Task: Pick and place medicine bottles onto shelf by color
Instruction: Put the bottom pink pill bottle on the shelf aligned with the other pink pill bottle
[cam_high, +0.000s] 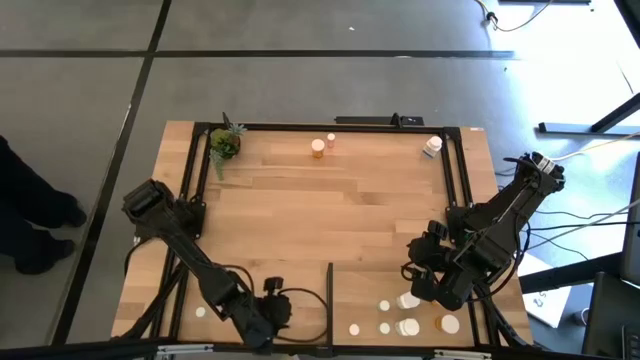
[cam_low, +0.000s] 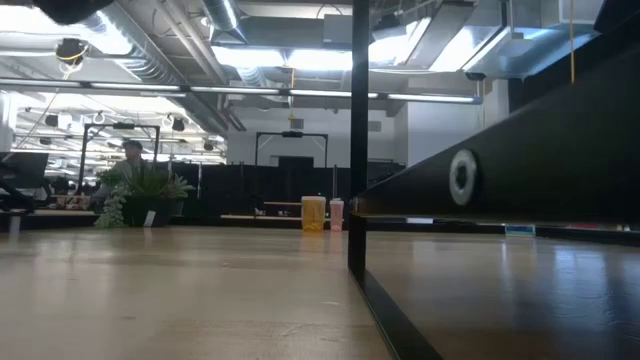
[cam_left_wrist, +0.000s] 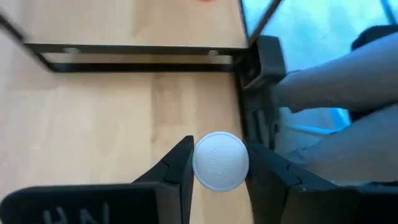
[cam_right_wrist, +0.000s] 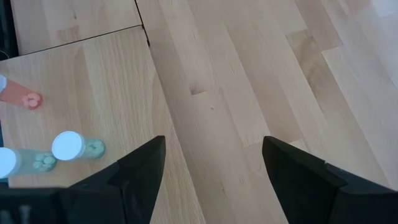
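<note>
My left gripper (cam_left_wrist: 219, 171) is pinching a white-capped bottle (cam_left_wrist: 221, 160) at the table's near edge, left of the black divider (cam_high: 330, 290). Right gripper (cam_right_wrist: 214, 165) is spread, nothing between fingers, hovering over bare wood by the shelf (cam_high: 375, 285). Near it, several bottles (cam_high: 408, 326) stand on the shelf's near-right part. Orange bottle (cam_high: 318, 148) and a small one (cam_high: 331, 140) sit at far edge, plant (cam_high: 225, 145) far-left.

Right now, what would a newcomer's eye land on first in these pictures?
The left gripper at the table's near edge, shut on a white-capped bottle. Next, the cluster of bottles at the near right, beside the open right gripper. Then the orange bottle and small plant along the far edge.
</note>
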